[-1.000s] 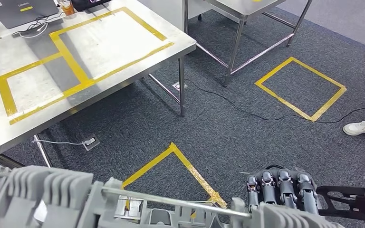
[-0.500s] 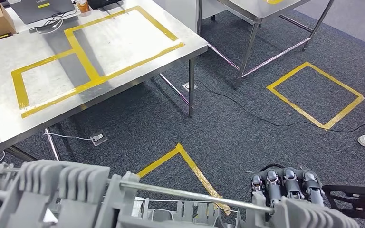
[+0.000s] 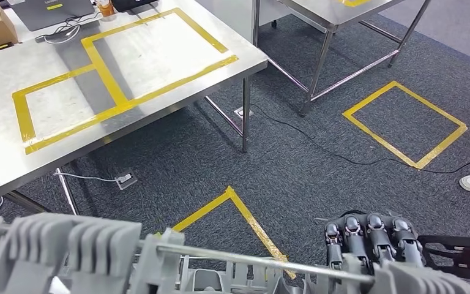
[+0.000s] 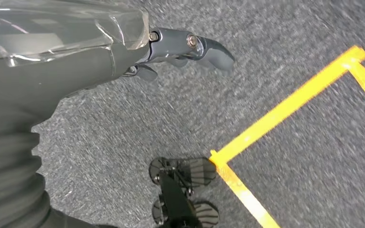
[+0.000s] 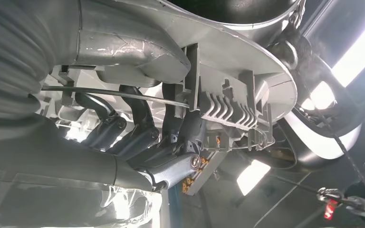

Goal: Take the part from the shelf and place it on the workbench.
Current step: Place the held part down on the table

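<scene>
From the head view we see the grey ribbed part [image 3: 98,257] low before us, our right hand [image 3: 370,242] grasping its end, short of the workbench [image 3: 49,159]. Our left wrist view shows the left hand [image 4: 185,47] released over carpet. Our right wrist view shows fingers [image 5: 138,137] wrapped round the part.

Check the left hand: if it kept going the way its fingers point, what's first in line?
Judging by the left wrist view, the left hand points out over grey carpet, with no object ahead of the fingertips. The way looks free; depth is unclear.
</scene>
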You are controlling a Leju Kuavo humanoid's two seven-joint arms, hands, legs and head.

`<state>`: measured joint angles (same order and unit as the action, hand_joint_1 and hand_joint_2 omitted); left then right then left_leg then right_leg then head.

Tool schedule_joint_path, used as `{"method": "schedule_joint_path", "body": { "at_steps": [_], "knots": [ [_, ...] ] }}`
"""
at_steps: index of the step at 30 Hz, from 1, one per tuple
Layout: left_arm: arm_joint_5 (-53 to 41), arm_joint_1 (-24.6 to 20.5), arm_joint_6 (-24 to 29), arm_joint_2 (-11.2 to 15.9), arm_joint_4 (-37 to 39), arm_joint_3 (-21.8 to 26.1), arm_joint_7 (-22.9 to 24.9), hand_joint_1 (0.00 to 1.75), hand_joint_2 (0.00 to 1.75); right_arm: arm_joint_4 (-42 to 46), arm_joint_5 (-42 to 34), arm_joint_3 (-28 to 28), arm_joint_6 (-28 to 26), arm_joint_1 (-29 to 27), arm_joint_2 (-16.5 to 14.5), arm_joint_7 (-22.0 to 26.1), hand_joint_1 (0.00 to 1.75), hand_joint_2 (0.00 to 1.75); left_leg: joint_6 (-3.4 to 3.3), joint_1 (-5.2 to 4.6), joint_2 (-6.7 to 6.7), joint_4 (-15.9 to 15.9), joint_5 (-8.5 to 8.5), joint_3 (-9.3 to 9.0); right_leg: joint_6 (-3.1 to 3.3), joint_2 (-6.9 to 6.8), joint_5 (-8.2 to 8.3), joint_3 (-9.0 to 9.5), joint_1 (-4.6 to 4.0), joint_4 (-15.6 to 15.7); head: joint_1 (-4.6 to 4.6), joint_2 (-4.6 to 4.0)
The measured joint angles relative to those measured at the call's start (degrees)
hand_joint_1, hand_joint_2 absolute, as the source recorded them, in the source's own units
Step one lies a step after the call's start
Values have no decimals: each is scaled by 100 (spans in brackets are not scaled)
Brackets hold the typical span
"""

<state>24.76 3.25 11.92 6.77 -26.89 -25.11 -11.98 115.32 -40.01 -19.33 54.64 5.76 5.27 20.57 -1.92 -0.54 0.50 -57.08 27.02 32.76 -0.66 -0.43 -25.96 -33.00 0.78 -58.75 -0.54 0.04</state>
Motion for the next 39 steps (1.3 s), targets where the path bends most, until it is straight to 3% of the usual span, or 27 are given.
{"method": "schedule_joint_path", "body": {
  "at_steps": [2, 3, 6, 7, 8, 9, 10, 11, 13, 15, 17, 19, 21, 23, 24, 25, 27, 28, 29, 31, 32, 34, 36, 38, 39],
  "knots": [
    [2, 4, 1, -8, 2, 3, -3, 0, 175, -2, -7, -7, 0, 26, -3, -9, 175, 175, -62, 19, -37, 88, -9, -161, -47, 6, -35, -79, 7, -193, 8, 0],
    [4, 1, 1, -15, 3, 6, -5, 0, 175, -3, -12, -9, 0, 38, -3, -15, 175, 175, -90, 26, -52, 105, -5, -236, -43, 14, -119, -219, 10, -425, 12, 0],
    [9, -3, 1, -44, 9, 15, -14, 0, 175, -13, -20, -18, 0, 43, 2, -37, 175, 175, -107, 20, -84, 104, 87, -348, -55, 24, -386, -869, 17, -1385, 15, 0],
    [9, 1, 1, -53, 14, 17, -20, 0, 175, -19, -21, -22, 0, 42, 3, -43, 175, 175, -96, 23, -102, 103, 134, -399, -73, 23, -405, -1008, 23, -1490, 15, 0],
    [9, 4, 1, -61, 21, 19, -25, 0, 175, -24, -23, -26, 0, 41, 6, -46, 175, 175, -77, 30, -122, 102, 190, -467, -103, 23, -353, -1035, 32, -1381, 15, 0],
    [9, 5, 1, -69, 26, 21, -32, 0, 175, -27, -26, -30, 0, 41, 7, -48, 175, 175, -53, 41, -139, 102, 257, -552, -146, 22, -223, -959, 45, -1074, 15, 0],
    [9, 7, 1, -75, 33, 23, -39, 0, 175, -31, -29, -33, 0, 42, 8, -49, 175, 175, -22, 49, -154, 103, 334, -625, -204, 17, 8, -833, 58, -664, 21, 0],
    [9, 6, 1, -79, 40, 25, -44, 0, 175, -37, -31, -36, 2, 42, 9, -49, 175, 175, 13, 51, -164, 98, 417, -705, -219, 11, 218, -717, 60, -311, 25, 0],
    [9, -1, 1, -83, 51, 32, -54, 0, 175, -49, -34, -44, 5, 43, 12, -50, 175, 175, 95, 48, -165, 113, 542, -795, -119, 15, 453, -572, 31, 41, 36, 0],
    [9, -14, 0, -83, 55, 51, -65, 0, 175, -52, -37, -51, 7, 55, 12, -51, 175, 175, 162, 54, -157, 54, 548, -837, 54, 40, 373, -485, 15, 51, 33, 0],
    [9, -30, -1, -86, 55, 72, -77, 0, 175, -51, -38, -53, 8, 70, 10, -51, 175, 175, 211, 70, -141, -358, 424, -664, 133, 51, 264, -343, 39, 73, 24, 0],
    [9, -37, 0, -87, 57, 80, -83, 0, 175, -54, -42, -52, 9, 72, 9, -51, 175, 175, 263, 89, -122, -1088, 417, -175, 168, 55, 123, -178, 48, 88, 12, 0],
    [9, -19, 0, -88, 66, 81, -83, 0, 175, -58, -42, -54, 9, 68, 9, -51, 175, 175, 303, 103, -117, -1600, 790, 359, 178, 69, -35, -7, 45, 90, 6, 0],
    [9, -3, -1, -92, 79, 81, -82, 0, 175, -61, -39, -55, 9, 67, 9, -51, 175, 175, 302, 107, -114, -1572, 1153, 680, 177, 86, -210, 213, 32, 91, 5, 0],
    [9, 1, -1, -93, 84, 81, -83, 0, 175, -61, -39, -55, 9, 67, 9, -51, 175, 175, 275, 101, -113, -1369, 1112, 751, 175, 92, -305, 341, 20, 93, 5, 0],
    [9, 6, -1, -92, 90, 82, -83, 0, 175, -61, -40, -55, 9, 66, 7, -51, 175, 175, 221, 83, -112, -1076, 826, 783, 173, 94, -400, 441, 11, 103, 6, 0],
    [8, 40, 0, -76, 119, 84, -84, 0, 175, -74, -43, -58, 8, 66, -3, -56, 175, 175, 74, -9, -127, -478, -64, 833, 147, 123, -580, 636, -17, 115, 16, -1],
    [9, 61, 2, -68, 131, 86, -83, 0, 175, -79, -42, -62, 7, 65, -12, -62, 175, 175, 3, -52, -147, -296, -417, 827, 129, 146, -657, 721, -32, 136, 16, -1],
    [10, 74, 2, -61, 141, 91, -84, 0, 175, -83, -40, -68, 7, 68, -20, -69, 175, 175, -40, -82, -167, -199, -590, 803, 100, 171, -697, 821, -55, 122, 16, -1],
    [10, 49, 3, -62, 139, 99, -86, 0, 175, -72, -40, -76, 7, 86, -29, -76, 175, 175, -88, -73, -198, -138, -601, 626, 29, 185, -678, 886, -77, -29, 7, 0],
    [9, 20, 1, -67, 138, 102, -90, 0, 175, -65, -42, -78, 7, 100, -29, -78, 175, 175, -108, -58, -200, -112, -566, 534, -5, 171, -624, 793, -79, -270, 7, 0],
    [7, -27, -4, -81, 135, 102, -97, 0, 175, -57, -50, -75, 7, 113, -28, -79, 175, 175, -157, -39, -203, -90, -466, 381, -29, 137, -639, 350, -66, -939, 9, 0],
    [7, -39, -7, -95, 136, 104, -100, 0, 175, -57, -56, -74, 7, 110, -27, -83, 175, 175, -186, -37, -208, -90, -345, 268, 10, 122, -950, -191, -54, -1485, 13, 0],
    [7, -35, -8, -111, 136, 105, -100, 0, 175, -57, -55, -74, 7, 106, -25, -90, 175, 175, -177, -27, -232, -91, -210, 126, 20, 117, -1247, -529, -31, -1505, 12, 0],
    [7, -34, -8, -117, 136, 105, -100, 0, 175, -57, -55, -74, 7, 105, -25, -92, 175, 175, -161, -17, -248, -91, -140, 44, -26, 114, -1209, -586, -20, -1298, 13, 0]
  ]
}}
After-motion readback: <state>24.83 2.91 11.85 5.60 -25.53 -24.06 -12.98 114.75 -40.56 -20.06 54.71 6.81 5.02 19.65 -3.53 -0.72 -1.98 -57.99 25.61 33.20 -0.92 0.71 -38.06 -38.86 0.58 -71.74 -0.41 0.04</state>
